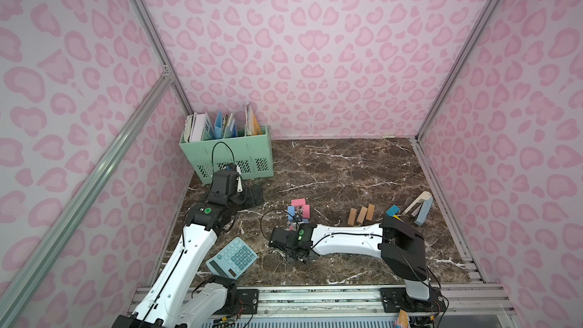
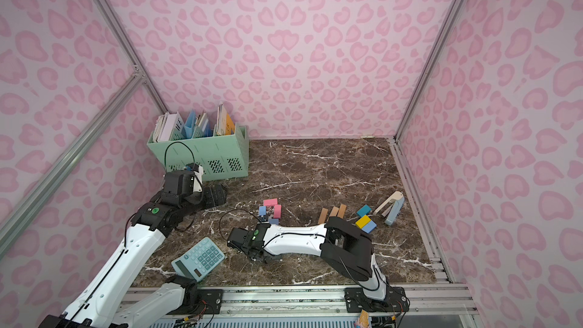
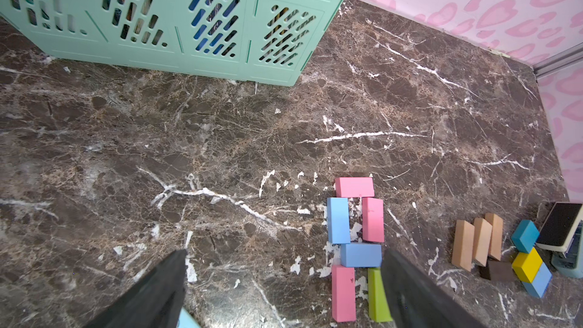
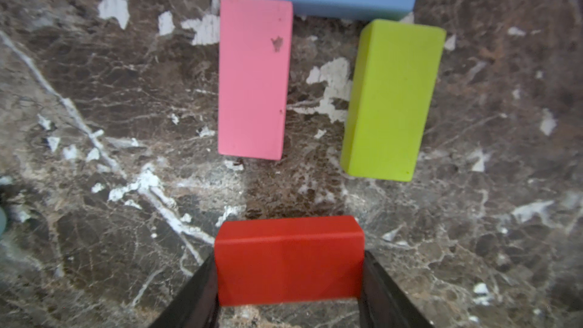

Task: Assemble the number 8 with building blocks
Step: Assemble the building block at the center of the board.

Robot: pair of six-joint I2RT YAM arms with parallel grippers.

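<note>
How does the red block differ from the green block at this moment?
The red block is clamped in the right end effector; the green block lies free on the marble table. The red block's long side runs crosswise to the green block's. The green block already lies in the figure beside the pink block; the red block is apart from it. Both are plain rectangular blocks.
</note>
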